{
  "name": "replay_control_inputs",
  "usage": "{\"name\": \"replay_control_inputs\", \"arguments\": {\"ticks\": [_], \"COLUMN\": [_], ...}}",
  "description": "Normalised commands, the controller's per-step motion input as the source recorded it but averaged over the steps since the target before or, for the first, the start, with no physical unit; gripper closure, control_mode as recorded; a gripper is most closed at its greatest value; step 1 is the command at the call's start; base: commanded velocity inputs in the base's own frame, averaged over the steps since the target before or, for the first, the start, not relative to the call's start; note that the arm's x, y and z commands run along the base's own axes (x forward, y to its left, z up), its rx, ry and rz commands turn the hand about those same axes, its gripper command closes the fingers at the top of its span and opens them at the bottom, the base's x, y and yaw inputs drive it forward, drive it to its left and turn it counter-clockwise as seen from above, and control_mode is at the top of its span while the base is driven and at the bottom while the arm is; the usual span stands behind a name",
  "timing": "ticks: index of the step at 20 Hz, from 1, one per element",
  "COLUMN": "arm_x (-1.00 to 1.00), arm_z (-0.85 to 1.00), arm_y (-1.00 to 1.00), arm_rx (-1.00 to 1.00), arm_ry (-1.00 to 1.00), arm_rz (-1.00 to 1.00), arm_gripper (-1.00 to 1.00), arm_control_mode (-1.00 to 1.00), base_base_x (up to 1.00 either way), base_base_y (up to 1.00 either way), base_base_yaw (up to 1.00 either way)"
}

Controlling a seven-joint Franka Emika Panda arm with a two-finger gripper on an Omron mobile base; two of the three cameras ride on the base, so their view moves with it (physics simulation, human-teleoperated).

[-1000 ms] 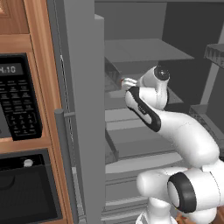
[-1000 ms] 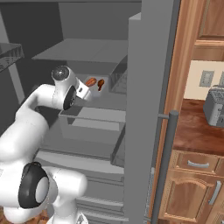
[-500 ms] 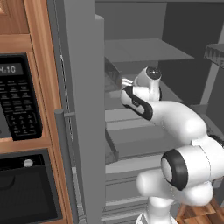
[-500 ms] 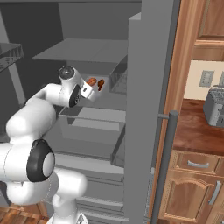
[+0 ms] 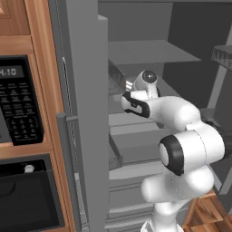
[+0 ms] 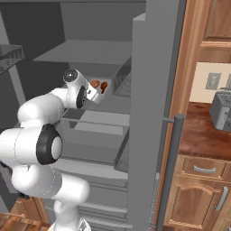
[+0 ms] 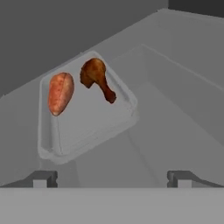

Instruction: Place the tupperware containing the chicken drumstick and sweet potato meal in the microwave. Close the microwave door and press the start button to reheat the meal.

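Hovering with jaws spread wide, the gripper (image 7: 112, 177) faces the shallow pale grey plastic tupperware (image 7: 87, 131) on the fridge shelf (image 7: 175, 113), nothing grasped yet, microwave steps all ahead.

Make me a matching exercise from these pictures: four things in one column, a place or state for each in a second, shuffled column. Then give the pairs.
Things
1. tupperware
2. hand
3. microwave
4. toaster

Places or states
A. on the wooden counter, right of the fridge
B. open, holding nothing, short of the tray
C. built into the wood cabinet, left of the fridge door
D. on a grey fridge shelf, holding a sweet potato and a drumstick

Pairs: 1-D, 2-B, 3-C, 4-A
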Motion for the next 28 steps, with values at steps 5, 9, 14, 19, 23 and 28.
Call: {"name": "replay_control_inputs", "arguments": {"ticks": [5,9,14,19,23,28], "arm_x": [0.45,0.42,0.43,0.45,0.51,0.50], "arm_z": [-0.10,-0.17,-0.22,-0.25,-0.26,-0.25], "arm_y": [0.00,0.00,0.00,0.00,0.00,0.00], "arm_rx": [0.02,0.01,0.00,0.00,0.00,0.00], "arm_ry": [0.01,0.03,0.04,0.06,0.06,0.05], "arm_rz": [-0.06,-0.05,-0.05,-0.05,-0.04,-0.04], "arm_gripper": [-1.00,-1.00,-1.00,-1.00,-1.00,-1.00], "arm_control_mode": [-1.00,-1.00,-1.00,-1.00,-1.00,-1.00], "base_base_x": [0.00,0.00,0.00,0.00,0.00,0.00], "base_base_y": [0.00,0.00,0.00,0.00,0.00,0.00], "base_base_yaw": [0.00,0.00,0.00,0.00,0.00,0.00]}}
